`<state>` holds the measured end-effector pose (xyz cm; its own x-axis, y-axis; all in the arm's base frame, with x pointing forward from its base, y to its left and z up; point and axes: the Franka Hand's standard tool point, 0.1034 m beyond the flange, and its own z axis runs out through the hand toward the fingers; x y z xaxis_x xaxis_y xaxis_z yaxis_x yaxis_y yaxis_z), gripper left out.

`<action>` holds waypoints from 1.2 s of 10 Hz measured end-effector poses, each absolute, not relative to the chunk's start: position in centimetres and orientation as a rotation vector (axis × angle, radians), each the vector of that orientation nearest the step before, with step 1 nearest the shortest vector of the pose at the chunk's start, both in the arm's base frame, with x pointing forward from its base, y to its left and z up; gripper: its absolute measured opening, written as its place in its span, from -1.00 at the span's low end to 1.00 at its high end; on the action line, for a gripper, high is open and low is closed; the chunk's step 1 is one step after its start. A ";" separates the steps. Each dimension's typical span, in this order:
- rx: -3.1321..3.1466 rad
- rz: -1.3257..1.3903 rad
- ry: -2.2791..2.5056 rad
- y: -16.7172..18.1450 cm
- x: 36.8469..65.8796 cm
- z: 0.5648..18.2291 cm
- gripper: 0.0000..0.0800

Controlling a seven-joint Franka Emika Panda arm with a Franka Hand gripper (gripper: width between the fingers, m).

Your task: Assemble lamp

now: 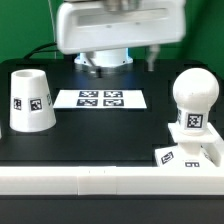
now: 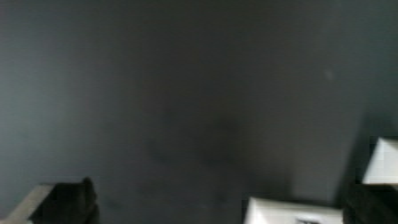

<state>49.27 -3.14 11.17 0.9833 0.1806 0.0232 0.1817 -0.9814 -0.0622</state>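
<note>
The tapered shade stands wide end down at the exterior view's left. The round bulb stands upright on its short stem at the right, on or just behind the flat square base; I cannot tell which. The arm's hand hangs at the back, above the marker board, far from all three parts. In the wrist view my gripper is open and empty over dark table, a dark finger at each lower corner. Two blurred white pieces show there; I cannot tell what they are.
The marker board lies flat on the black table between shade and bulb. A low white wall runs along the table's front edge, with the base close against it.
</note>
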 end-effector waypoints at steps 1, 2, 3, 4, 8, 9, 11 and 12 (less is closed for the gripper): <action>-3.069 -0.025 -0.257 -4.3 48.9 11.3 0.75; -3.068 -0.023 -0.264 -4.1 48.9 11.2 0.75; -3.067 -0.021 -0.268 -4.0 48.9 11.1 0.75; -3.067 -0.021 -0.267 -4.0 48.9 11.1 0.75; -3.061 0.002 -0.321 -4.9 47.7 11.0 0.75; -3.059 0.011 -0.349 -6.3 46.3 11.2 0.75; -3.052 0.029 -0.386 -9.3 44.5 11.3 0.75; -3.047 0.031 -0.414 -10.4 44.0 11.3 0.75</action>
<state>44.02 -10.43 11.28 0.9635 0.2673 -0.0109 0.2660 -0.9616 -0.0680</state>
